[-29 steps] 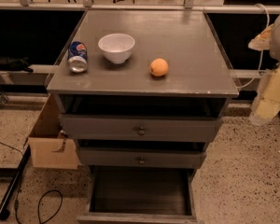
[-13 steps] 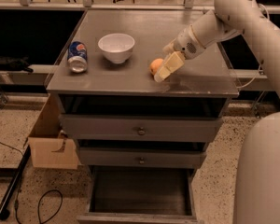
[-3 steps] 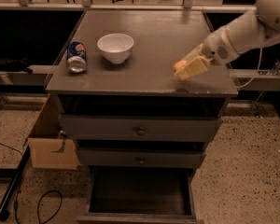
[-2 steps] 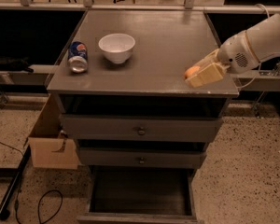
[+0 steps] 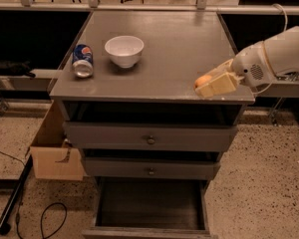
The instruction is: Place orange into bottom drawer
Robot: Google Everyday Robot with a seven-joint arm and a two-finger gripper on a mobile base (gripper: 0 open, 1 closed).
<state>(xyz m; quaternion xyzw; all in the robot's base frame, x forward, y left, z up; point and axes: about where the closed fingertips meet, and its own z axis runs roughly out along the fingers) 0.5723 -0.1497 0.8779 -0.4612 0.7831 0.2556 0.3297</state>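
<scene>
We have our gripper (image 5: pixel 211 84) clamped on the orange (image 5: pixel 203 80), whose skin shows at the tip between the cream fingers (image 5: pixel 219 84). The arm (image 5: pixel 271 58) reaches in from the side, away from the cabinet. Directly under the gripper is the front corner of the cabinet top (image 5: pixel 164 34); we cannot tell whether the fruit hangs just clear of the surface or brushes it.

So the grasp looks done, and we judge the carry to be underway, with the fruit at the very edge of the top rather than out over the floor.

Well below the gripper, and inward toward the cabinet's middle, the bottom drawer (image 5: pixel 148 204) stands pulled out, its dark inside showing nothing in it. Nothing needs opening first. Between the gripper and that drawer sit the two upper drawers (image 5: pixel 150 140), both pushed in.

What is left, as we see it: bring the orange out past the front edge, lower it past the two closed fronts, move it in over the open tray and release it there.

Far across the top from the gripper stand the white bowl (image 5: pixel 124 50) and, beyond it, the blue can (image 5: pixel 82 60) lying on its side, both well apart from our path down.
</scene>
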